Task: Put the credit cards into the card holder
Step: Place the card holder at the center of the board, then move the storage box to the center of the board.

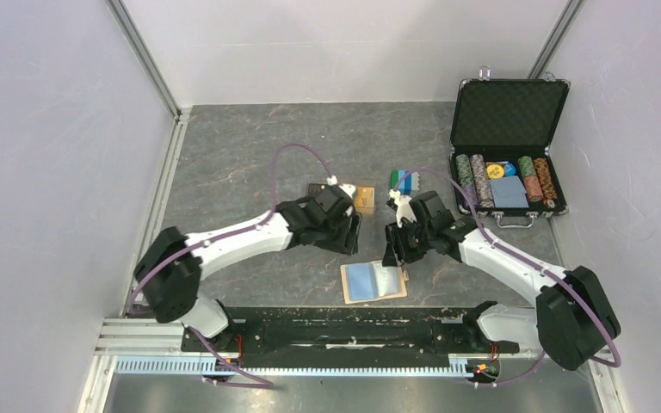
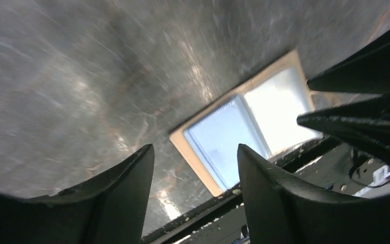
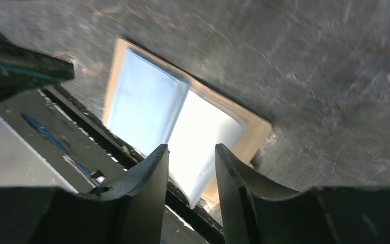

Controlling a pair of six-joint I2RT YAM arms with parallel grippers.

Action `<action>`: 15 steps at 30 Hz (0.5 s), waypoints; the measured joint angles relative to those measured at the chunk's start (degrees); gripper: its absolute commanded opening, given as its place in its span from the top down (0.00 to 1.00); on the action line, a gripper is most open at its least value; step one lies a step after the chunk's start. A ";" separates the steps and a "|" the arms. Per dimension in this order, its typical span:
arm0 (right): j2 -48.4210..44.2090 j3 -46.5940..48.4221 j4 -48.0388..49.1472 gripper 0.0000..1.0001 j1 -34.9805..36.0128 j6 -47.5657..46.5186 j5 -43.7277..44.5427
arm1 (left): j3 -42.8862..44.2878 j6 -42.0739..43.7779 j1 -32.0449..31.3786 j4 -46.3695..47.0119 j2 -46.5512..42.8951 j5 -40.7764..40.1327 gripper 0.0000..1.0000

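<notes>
The card holder lies open on the grey table near the front edge, its light-blue lining up inside a tan border. My left gripper hovers just behind its left corner and my right gripper just behind its right half. In the left wrist view the left gripper is open and empty, with the card holder beyond it. The right gripper is also open and empty over the card holder. An orange-gold credit card and a dark one lie behind the left arm, partly hidden.
A green-and-blue block stack stands behind the right gripper. An open black chip case with rows of poker chips sits at the back right. The black base rail runs just in front of the card holder. White walls enclose the table.
</notes>
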 measured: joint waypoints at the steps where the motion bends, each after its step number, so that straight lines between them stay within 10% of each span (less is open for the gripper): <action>1: -0.39 0.90 -0.15 0.53 0.00 0.00 -0.66 | 0.00 0.22 0.85 0.11 -1.77 -0.37 0.22; 5: -1.44 4.42 -0.09 0.46 0.00 0.15 -3.34 | -0.96 0.37 7.82 2.36 -9.07 0.79 0.00; 15: -1.64 5.86 0.22 0.36 -2.21 0.24 -6.29 | -1.97 -0.04 31.15 5.84 -6.95 9.64 0.15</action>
